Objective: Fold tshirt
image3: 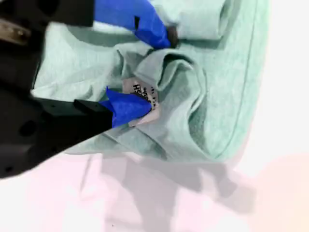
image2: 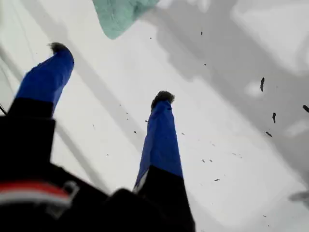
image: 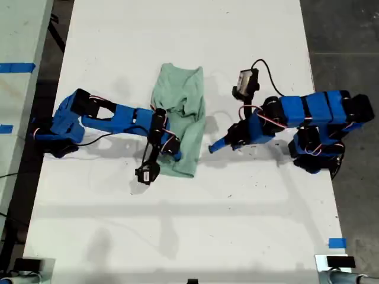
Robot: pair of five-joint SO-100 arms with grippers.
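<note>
The pale mint-green tshirt (image: 185,97) lies crumpled and partly folded into a long strip at the middle of the white table. My second gripper (image: 172,148), on the arm at the exterior view's left, is down on the cloth. The second wrist view shows this gripper (image3: 149,72) open, with a bunched fold of the tshirt (image3: 217,96) and its white label (image3: 145,94) between the blue fingers. My first gripper (image: 212,148) reaches in from the exterior view's right and stops just short of the shirt's edge. It stands open (image2: 111,72) over bare table, a corner of the tshirt (image2: 120,14) ahead of it.
The white table (image: 177,225) carries both arm bases, one at each side of the exterior view. Dark floor (image: 343,35) runs along the exterior view's right. A second pale surface with blue tape (image: 15,67) stands at its left. Blue tape (image: 337,242) marks the table's near right.
</note>
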